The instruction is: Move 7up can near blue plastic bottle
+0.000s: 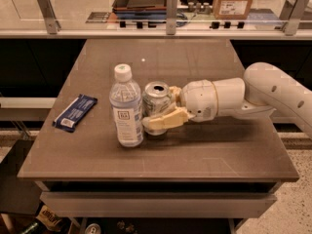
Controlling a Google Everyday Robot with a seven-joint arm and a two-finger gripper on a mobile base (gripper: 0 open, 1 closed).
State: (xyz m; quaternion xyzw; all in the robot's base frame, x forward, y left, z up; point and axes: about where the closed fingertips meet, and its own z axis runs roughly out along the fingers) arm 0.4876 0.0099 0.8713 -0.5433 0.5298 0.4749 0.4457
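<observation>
The robot's white arm point(273, 89) reaches in over the right edge of the brown rectangular table point(195, 62), and its gripper point(160, 107) sits close to the middle of the table, a little toward the front edge. The cream-coloured fingers point(165, 121) are closed around the small silver-white 7up can point(156, 100). One finger crosses the can's front side low down, while the other is mostly hidden behind it, so the grip on the far side can only be taken as likely. The can stands upright with its opened silver top showing, just to the right of the clear bluish plastic bottle point(126, 108) with a white screw cap and a white-blue label. The two are so close that it is hard to tell whether they touch. The bottle stands upright and rises above the can. A flat dark-blue snack wrapper point(75, 112) lies near the left edge of the table, well apart from the bottle.
</observation>
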